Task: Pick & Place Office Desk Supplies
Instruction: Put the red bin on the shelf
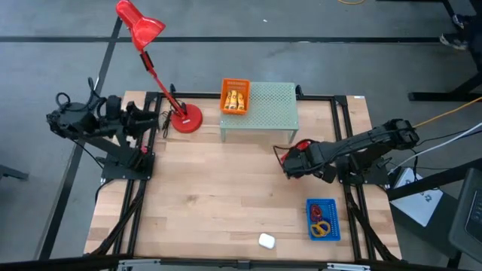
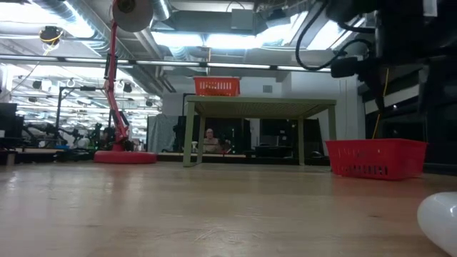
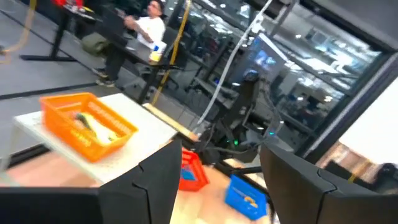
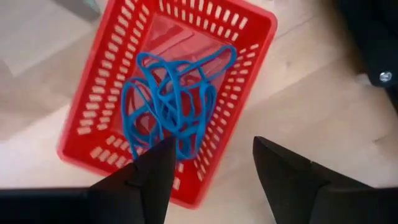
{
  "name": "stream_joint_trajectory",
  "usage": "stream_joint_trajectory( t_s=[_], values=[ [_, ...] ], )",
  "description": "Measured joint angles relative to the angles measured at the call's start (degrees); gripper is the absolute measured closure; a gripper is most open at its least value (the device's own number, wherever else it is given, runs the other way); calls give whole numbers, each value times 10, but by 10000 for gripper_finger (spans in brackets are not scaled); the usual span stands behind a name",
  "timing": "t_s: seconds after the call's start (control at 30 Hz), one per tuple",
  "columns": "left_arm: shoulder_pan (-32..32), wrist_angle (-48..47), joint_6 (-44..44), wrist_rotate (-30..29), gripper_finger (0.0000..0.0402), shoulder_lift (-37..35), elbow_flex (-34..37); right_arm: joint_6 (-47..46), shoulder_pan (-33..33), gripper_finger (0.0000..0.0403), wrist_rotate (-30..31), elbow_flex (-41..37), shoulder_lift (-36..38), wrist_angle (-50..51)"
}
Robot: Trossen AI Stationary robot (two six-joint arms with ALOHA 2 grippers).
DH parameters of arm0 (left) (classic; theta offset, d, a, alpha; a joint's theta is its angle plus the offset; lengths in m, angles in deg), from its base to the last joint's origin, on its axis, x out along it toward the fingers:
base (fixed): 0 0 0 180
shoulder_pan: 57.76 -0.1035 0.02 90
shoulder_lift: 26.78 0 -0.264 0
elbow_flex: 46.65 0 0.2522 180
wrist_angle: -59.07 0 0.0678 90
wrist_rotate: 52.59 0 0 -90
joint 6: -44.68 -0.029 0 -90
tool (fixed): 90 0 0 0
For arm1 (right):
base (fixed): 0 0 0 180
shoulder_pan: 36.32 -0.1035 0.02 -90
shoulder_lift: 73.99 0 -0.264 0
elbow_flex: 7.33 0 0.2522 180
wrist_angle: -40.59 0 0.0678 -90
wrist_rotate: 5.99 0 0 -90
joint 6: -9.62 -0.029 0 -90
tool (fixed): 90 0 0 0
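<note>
I see my right gripper [image 4: 211, 168] over the red basket [image 4: 99, 134], jaws spread, nothing pinched; blue loops [image 4: 168, 102] lie inside. Nearer than it, the blue basket [image 1: 322, 220]. Beyond it, the orange basket [image 1: 234, 97] with yellow tubes [image 1: 236, 98] on the riser [image 1: 271, 105]. Left gripper [image 3: 217, 186] waits off-counter by the lamp [image 1: 185, 119], jaws spread.

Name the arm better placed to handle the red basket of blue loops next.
Right. Its end effector hangs open directly over the red basket holding the blue loops. The left end effector sits far across the table near the lamp base.
</note>
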Motion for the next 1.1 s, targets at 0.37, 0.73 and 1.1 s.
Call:
stream_joint_trajectory(
  t_s=[0.37,0.73,1.1],
  values=[
    [0,-61,16,27,185,-91,0,-24,29,186,-68,0,-55,-12],
    [0,-130,70,53,185,-150,0,-28,35,186,-63,0,-114,-18],
    [0,-144,118,55,185,-151,0,-34,37,187,-75,-4,-193,-38]
  ],
)
